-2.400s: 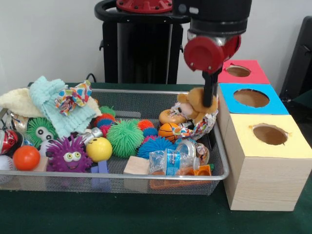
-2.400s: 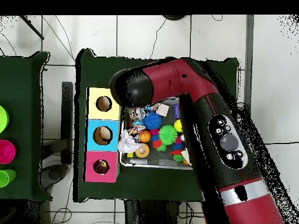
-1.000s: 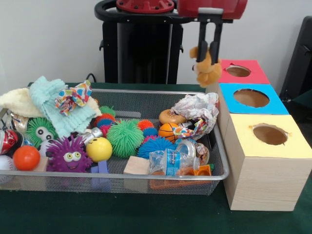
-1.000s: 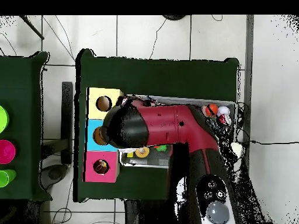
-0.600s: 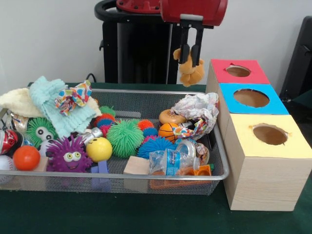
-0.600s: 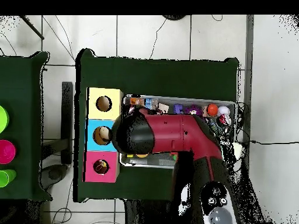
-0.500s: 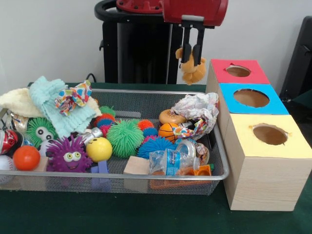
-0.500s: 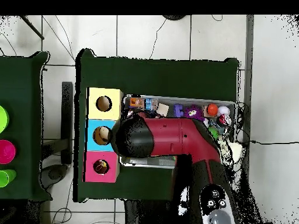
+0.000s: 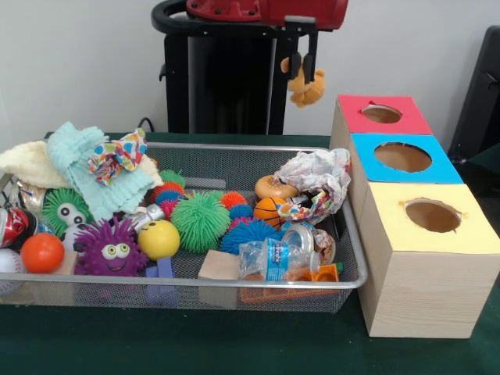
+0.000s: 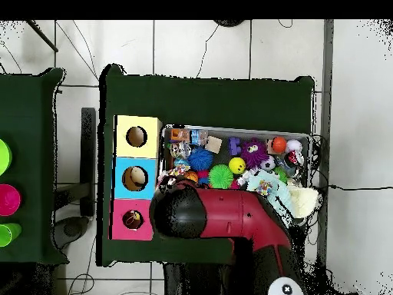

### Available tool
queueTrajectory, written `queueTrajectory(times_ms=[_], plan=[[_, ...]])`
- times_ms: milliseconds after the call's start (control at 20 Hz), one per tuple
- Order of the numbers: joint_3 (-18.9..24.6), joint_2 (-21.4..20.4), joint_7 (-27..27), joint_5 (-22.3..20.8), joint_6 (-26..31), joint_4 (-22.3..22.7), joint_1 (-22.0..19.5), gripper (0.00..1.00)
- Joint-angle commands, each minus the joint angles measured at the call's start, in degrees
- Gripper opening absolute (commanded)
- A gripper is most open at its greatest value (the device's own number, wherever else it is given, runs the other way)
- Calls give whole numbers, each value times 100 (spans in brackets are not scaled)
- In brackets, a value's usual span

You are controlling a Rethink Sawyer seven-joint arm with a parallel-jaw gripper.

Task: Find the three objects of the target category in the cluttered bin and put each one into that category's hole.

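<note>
My gripper (image 9: 303, 72) hangs from the arm at the top of the front view, shut on the tan bear (image 9: 306, 88), which dangles high above the far rim of the wire mesh bin (image 9: 195, 282). It is left of the red box and its round hole (image 9: 382, 114). In the overhead view the arm's head (image 10: 180, 215) hides the gripper and bear, beside the red box (image 10: 121, 230) and near the bin's rim (image 10: 230, 129). No duck or tiger shows plainly among the clutter.
The blue box (image 9: 402, 158) and yellow box (image 9: 432, 216) stand in a row in front of the red one. The bin holds spiky puffer balls (image 9: 200, 221), a yellow ball (image 9: 158, 239), crumpled paper (image 9: 316, 180), a plastic bottle (image 9: 273, 259) and towels (image 9: 86, 168).
My gripper lifted the tan bear out of the bin's right end, rose high, then drew left and back toward the pedestal, to beside the red box.
</note>
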Motion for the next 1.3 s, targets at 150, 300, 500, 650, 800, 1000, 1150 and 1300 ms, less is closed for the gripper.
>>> queueTrajectory(times_ms=[150, 300, 500, 650, 800, 1000, 1150, 1300], plan=[[253, 59, -23, -184, -431, 1037, -156, 0], [193, 186, 71, -404, -771, 1113, -106, 0], [203, 277, 275, -393, -1013, 1272, 37, 0], [104, 293, 690, -233, -1176, 1459, 320, 0], [-90, 182, 917, -157, -1088, 1477, 600, 0], [-344, 121, 1252, 3, -961, 1377, 1049, 0], [-503, 107, 1371, 124, -890, 1316, 1305, 0], [-701, 129, 1447, 169, -766, 1155, 1554, 0]])
